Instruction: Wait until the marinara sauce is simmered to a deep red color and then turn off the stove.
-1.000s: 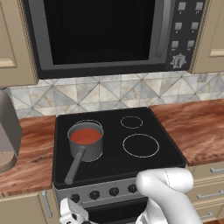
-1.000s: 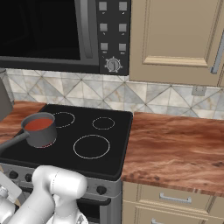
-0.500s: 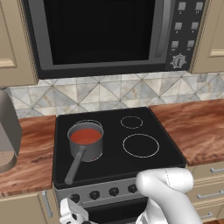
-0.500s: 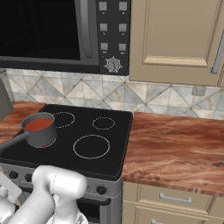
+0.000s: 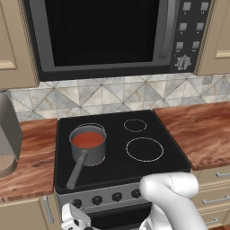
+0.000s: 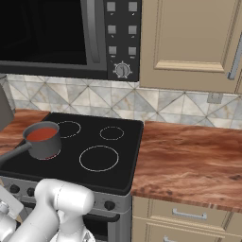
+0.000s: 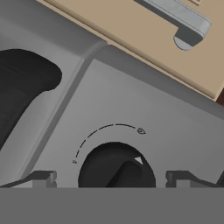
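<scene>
The marinara sauce [image 5: 87,140] is a flat orange-red surface in a small grey long-handled saucepan [image 5: 88,152] on the front left burner of the stove [image 5: 157,168]. From the right base view, the sauce [image 6: 41,134] sits at the stove's [image 6: 127,142] left. My gripper [image 5: 74,212] is low in front of the grey knob panel, at its left end. In the hand view the gripper [image 7: 111,178] is open, with one black knob [image 7: 117,168] between its two fingertips [image 7: 41,178], close but not touching.
A black-windowed microwave [image 5: 103,36] hangs above the stove. Wooden counters [image 6: 189,160] lie on both sides, with a grey appliance [image 5: 6,134] on the left one. A beige drawer with a metal handle [image 7: 181,19] is beside the knob panel.
</scene>
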Tool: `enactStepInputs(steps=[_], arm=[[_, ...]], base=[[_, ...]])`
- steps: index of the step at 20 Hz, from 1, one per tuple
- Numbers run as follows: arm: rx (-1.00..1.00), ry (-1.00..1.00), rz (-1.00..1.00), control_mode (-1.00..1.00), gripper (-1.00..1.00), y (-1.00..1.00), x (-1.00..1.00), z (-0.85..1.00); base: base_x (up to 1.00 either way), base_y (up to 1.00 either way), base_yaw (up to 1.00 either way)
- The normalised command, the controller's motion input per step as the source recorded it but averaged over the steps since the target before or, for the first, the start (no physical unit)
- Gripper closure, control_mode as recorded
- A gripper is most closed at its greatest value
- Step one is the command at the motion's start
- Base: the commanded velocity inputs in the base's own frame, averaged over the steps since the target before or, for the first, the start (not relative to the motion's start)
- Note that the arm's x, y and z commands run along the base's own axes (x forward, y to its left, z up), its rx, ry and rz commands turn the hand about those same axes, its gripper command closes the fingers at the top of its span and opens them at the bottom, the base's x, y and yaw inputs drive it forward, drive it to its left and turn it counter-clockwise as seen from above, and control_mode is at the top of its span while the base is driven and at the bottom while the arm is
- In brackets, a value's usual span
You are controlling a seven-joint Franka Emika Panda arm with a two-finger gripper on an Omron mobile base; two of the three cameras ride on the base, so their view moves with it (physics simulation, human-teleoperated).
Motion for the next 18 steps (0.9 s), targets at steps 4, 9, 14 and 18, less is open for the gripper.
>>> enactStepInputs(steps=[4, 9, 14, 18], arm=[[0.0, 0.0, 0.0, -1.0, -1.0, 0.0, 0.0, 0.0], [0.0, 0.0, 0.0, -1.0, -1.0, 0.0, 0.0, 0.0], [0.0, 0.0, 0.0, -1.0, -1.0, 0.0, 0.0, 0.0], [0.0, 0.0, 0.0, -1.0, -1.0, 0.0, 0.0, 0.0]], base=[[0.0, 0.0, 0.0], [0.0, 0.0, 0.0], [0.0, 0.0, 0.0], [0.0, 0.0, 0.0]])
